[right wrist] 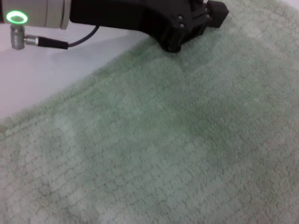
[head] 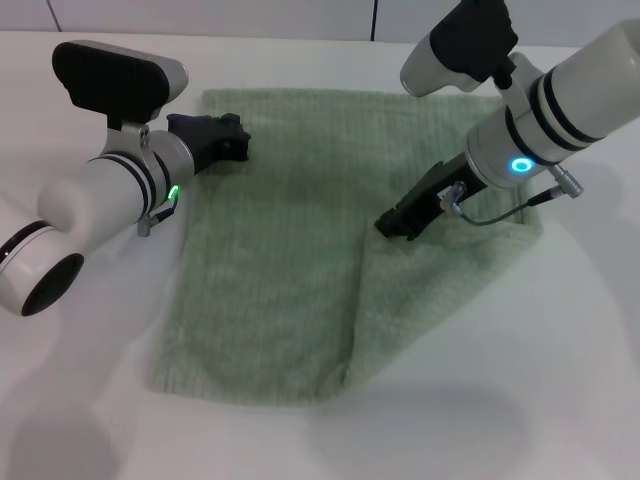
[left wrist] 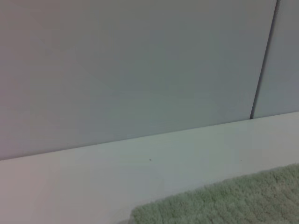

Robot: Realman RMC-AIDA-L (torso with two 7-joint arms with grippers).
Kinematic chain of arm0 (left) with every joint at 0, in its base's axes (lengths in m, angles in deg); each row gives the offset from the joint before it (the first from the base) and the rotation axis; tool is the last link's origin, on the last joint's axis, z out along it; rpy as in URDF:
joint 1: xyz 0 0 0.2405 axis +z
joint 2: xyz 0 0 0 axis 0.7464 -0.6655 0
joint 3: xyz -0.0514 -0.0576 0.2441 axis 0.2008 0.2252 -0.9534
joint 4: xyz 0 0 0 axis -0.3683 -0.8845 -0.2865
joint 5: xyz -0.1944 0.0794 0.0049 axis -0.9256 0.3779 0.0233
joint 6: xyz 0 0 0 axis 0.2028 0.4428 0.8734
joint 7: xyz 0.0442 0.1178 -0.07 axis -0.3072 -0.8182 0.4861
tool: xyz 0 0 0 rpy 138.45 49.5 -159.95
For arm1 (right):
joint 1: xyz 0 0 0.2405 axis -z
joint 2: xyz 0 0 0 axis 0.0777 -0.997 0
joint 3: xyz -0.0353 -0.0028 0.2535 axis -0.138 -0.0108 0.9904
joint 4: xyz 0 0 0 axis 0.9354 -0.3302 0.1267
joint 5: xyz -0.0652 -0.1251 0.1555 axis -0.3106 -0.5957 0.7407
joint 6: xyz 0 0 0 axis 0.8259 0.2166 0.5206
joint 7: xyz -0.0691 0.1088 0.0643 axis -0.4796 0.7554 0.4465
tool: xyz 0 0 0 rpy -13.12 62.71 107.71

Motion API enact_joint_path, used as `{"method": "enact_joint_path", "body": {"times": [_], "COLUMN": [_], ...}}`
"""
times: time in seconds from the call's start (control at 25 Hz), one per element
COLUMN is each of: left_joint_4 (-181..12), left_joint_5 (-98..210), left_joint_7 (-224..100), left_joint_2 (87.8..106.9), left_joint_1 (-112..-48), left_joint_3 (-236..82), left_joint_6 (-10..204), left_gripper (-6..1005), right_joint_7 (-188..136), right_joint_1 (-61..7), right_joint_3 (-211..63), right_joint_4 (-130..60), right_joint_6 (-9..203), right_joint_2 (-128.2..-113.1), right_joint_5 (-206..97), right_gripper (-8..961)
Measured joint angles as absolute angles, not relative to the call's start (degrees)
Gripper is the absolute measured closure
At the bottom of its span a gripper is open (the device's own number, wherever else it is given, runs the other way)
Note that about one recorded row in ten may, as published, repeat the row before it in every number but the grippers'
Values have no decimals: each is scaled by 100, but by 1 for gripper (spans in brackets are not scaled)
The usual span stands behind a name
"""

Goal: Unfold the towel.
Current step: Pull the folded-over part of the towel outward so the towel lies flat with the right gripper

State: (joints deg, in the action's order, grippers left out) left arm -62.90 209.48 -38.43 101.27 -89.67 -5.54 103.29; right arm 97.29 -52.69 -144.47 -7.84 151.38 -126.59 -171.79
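Observation:
The pale sage-green towel lies on the white table. Its right part forms a flap whose edge runs from my right gripper down to the front hem. My right gripper is low on the towel at the top of that flap edge, closing on the cloth. My left gripper rests at the towel's far left edge near the back corner. It also shows in the right wrist view, touching the towel's edge. The left wrist view shows wall, table and a towel corner.
A grey wall stands behind the table's back edge. Bare white tabletop surrounds the towel at the left, right and front. A cable loops off my right wrist above the towel.

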Motion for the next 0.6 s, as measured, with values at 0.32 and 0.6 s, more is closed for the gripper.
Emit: {"method": "enact_joint_path", "body": {"times": [0.32, 0.6], "left_joint_4": [-6100, -5975], "left_joint_5": [20954, 20964], "left_joint_7": [-3846, -3882], "left_joint_2": [10105, 10088], "left_joint_1": [-8813, -8712], "left_joint_3": [-554, -554], "left_joint_6": [10323, 10298], "left_gripper": [1000, 1000], "right_joint_7": [9645, 9666], "right_joint_1": [-4988, -4295], "right_joint_3": [-14437, -14235], "right_joint_4": [-238, 1357], "right_joint_6": [15359, 16552], "right_joint_2": [-12684, -12687], "right_joint_5": [-17148, -17094], "right_gripper": [934, 935]}}
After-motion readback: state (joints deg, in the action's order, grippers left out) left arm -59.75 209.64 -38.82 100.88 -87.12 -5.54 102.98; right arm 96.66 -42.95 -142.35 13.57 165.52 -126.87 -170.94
